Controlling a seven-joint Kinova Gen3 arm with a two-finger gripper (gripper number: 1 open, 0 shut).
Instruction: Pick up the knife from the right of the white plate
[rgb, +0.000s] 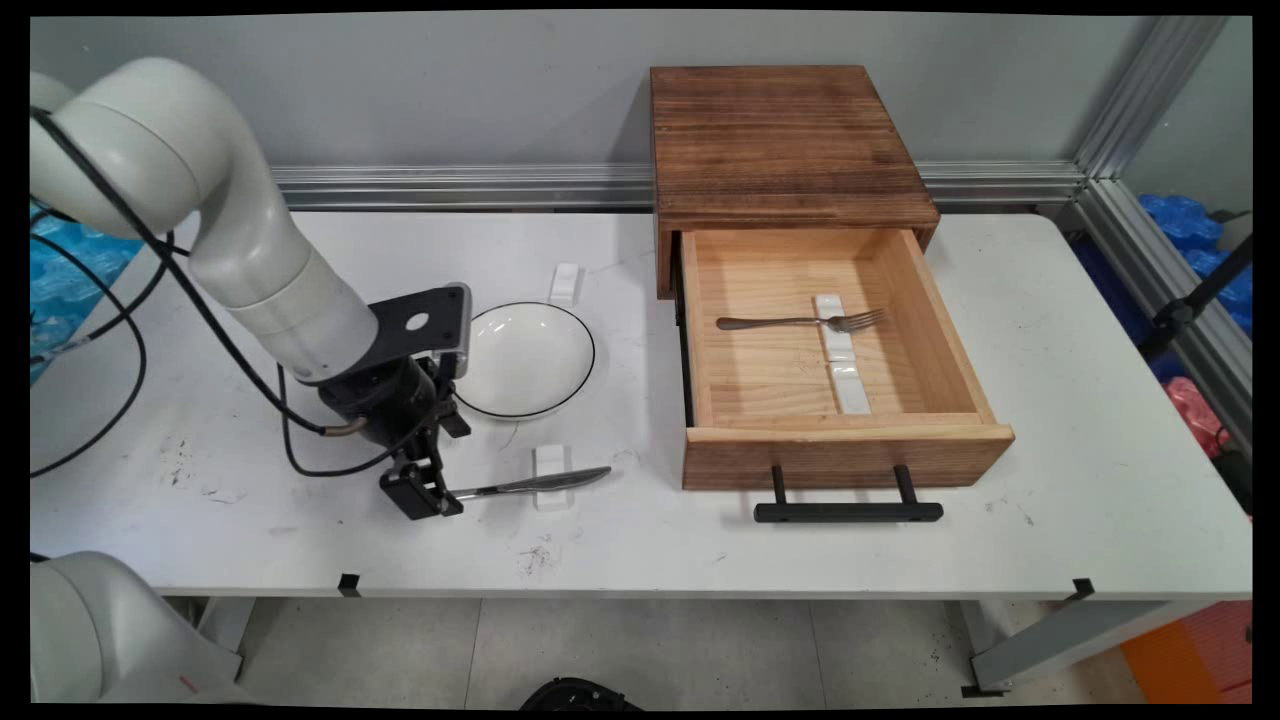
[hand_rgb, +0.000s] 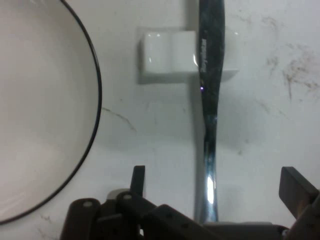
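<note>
- A white table (rgb: 900, 560) stood against a grey wall, scuffed here and there with dark marks.
- The black gripper (rgb: 425, 492) was down at the table top, its fingers (hand_rgb: 295, 187) spread wide apart on either side of the handle end of a table knife (rgb: 530, 484), not closed on it.
- The knife ran straight away from the gripper, its blade lying across a small white cutlery rest (rgb: 551, 474) just beyond the fingers.
- A white bowl with a dark rim (rgb: 526, 358) sat close beside the gripper, apart from the knife.
- A second white rest (rgb: 565, 283) lay beyond the bowl.
- Well away from the gripper stood a wooden drawer box (rgb: 785, 150) with its drawer (rgb: 850, 455) pulled out; inside, a fork (rgb: 800, 322) lay across a white rest (rgb: 840, 352).
</note>
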